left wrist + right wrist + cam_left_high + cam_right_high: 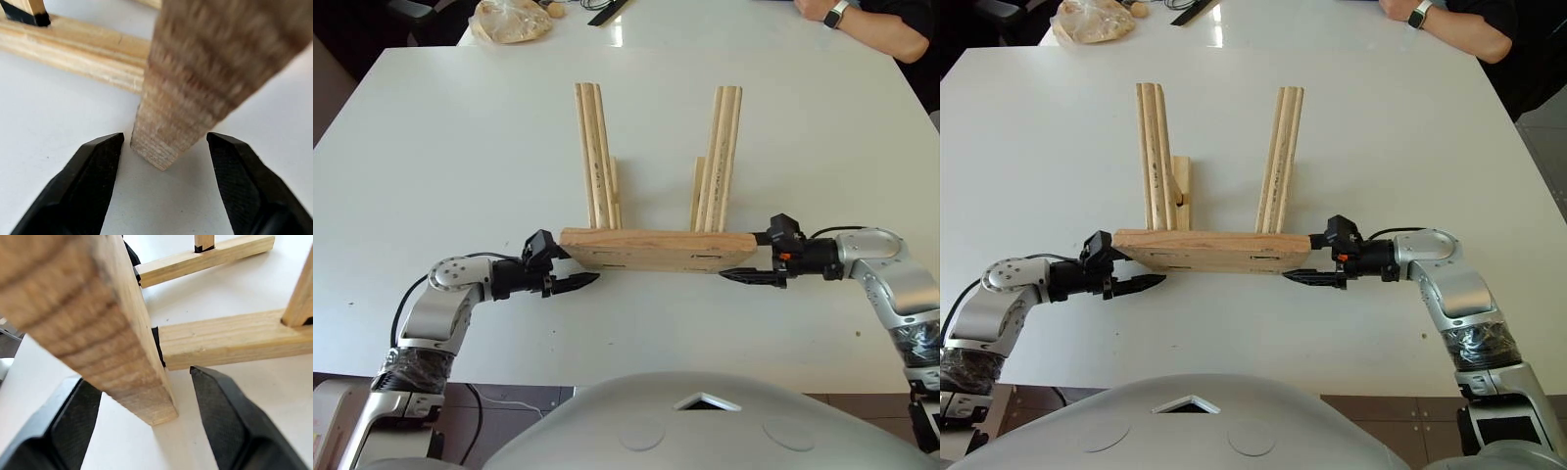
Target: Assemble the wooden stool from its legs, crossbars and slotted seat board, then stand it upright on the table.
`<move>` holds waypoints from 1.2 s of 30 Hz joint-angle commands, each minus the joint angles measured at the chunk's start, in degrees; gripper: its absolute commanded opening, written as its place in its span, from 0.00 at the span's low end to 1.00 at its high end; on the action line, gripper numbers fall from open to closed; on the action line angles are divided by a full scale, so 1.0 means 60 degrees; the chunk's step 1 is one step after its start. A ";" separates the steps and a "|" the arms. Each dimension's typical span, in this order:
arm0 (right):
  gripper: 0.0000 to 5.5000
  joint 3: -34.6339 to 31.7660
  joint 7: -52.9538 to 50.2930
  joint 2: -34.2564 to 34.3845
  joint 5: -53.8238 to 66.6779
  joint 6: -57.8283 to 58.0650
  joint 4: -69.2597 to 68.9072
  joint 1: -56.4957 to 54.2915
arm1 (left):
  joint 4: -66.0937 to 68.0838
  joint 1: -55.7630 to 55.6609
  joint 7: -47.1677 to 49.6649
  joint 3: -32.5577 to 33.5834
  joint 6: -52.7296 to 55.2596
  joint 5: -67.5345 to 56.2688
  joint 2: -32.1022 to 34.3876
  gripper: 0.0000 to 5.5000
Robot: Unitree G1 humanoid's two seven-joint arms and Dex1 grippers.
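The wooden stool lies on its side on the white table (431, 147). Its seat board (656, 250) stands on edge nearest me, and the left legs (595, 152) and right legs (720, 157) point away, the lower two flat on the table. My left gripper (570, 270) is open at the board's left end, its fingers (83, 186) straddling the lower corner (161, 142) with gaps on both sides. At the board's right end my right gripper (750, 262) is open too, one finger (220, 416) on each side of the board's end (122, 362). A crossbar (205, 257) joins the legs.
On a second table behind lie a plastic bag (512, 20) and a black object (607, 10). A person's arm with a wristwatch (837, 12) rests at the far right. The table's near edge runs just below both arms.
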 commanded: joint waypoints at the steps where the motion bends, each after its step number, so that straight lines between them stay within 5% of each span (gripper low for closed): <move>1: 0.58 0.0271 0.0098 0.0170 -0.0413 -0.0495 0.0499 -0.0405 | 0.0719 -0.0213 -0.0014 -0.0303 -0.0321 0.0450 -0.0114 0.42; 6: 0.58 0.0754 -0.0030 0.0437 -0.1318 -0.1611 0.1400 -0.0764 | 0.1187 -0.0479 -0.0060 -0.0524 -0.0682 0.0615 -0.0206 0.30; 16: 0.58 0.1053 -0.0112 0.0583 -0.1990 -0.3009 0.2379 -0.0744 | 0.1444 -0.0529 -0.0121 -0.0780 -0.1033 0.0767 -0.0072 0.27; 28: 0.26 0.0961 -0.0231 0.0644 -0.1898 -0.3051 0.2522 -0.0726 | 0.1558 -0.0646 -0.0176 -0.0750 -0.1028 0.0700 0.0017 0.27; 36: 0.26 0.0912 -0.0270 0.0642 -0.1907 -0.3155 0.2769 -0.0698 | 0.1695 -0.0751 -0.0299 -0.0698 -0.1054 0.0703 0.0110 0.27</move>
